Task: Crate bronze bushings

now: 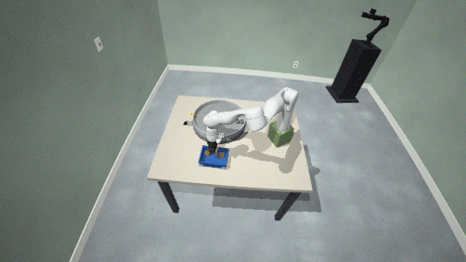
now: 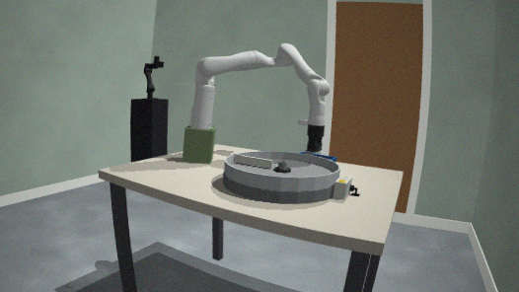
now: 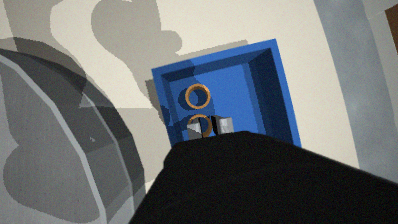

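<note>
The blue crate (image 1: 213, 165) (image 2: 326, 158) (image 3: 287, 100) stands beside the grey turning table (image 1: 201, 128) (image 2: 281, 189) (image 3: 120, 145). My gripper (image 1: 214, 153) (image 3: 206, 124) is low over the crate, partly open, with a narrow gap between its fingers. One bronze bushing (image 1: 221, 155) (image 3: 197, 96) lies in the crate. Another bronze bushing (image 3: 191, 119) is at the fingertips, partly covered by one finger, and not clasped as far as I can see. Steel bushings cannot be made out clearly; the arm hides part of the turning table.
A pale guide bar (image 2: 253, 161) and a dark hub (image 2: 282, 169) are on the turning table, inside its raised rim. A small white box (image 2: 342, 188) with a yellow mark stands against its outer side. The arm's green base block (image 1: 281, 134) (image 2: 199, 145) stands on the table.
</note>
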{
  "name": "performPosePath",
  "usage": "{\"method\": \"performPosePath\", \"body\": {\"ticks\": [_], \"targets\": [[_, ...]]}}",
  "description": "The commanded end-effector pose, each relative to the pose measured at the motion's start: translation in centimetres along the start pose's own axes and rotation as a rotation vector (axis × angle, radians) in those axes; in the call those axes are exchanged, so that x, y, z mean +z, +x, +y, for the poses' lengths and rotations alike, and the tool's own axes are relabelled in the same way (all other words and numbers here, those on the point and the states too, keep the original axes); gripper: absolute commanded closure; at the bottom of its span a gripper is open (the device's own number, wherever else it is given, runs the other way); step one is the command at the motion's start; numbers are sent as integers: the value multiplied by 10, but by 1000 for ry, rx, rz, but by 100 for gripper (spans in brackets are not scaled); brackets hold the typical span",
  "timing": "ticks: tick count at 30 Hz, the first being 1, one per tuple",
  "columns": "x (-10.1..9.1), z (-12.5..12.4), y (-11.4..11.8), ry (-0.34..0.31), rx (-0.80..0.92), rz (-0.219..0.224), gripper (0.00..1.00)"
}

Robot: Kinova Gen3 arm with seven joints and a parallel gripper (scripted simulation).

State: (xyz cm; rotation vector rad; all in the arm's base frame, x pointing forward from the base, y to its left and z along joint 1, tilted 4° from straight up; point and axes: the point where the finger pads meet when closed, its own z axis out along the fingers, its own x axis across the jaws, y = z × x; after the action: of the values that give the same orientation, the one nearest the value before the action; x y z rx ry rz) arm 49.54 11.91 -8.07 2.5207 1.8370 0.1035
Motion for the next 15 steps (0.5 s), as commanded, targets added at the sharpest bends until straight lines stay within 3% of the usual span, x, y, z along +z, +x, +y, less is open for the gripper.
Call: {"method": "performPosePath", "body": {"ticks": [1, 15], "targets": [[-3, 1, 2, -3, -1, 4, 58], [-7, 1, 2, -3, -1, 4, 58]]}}
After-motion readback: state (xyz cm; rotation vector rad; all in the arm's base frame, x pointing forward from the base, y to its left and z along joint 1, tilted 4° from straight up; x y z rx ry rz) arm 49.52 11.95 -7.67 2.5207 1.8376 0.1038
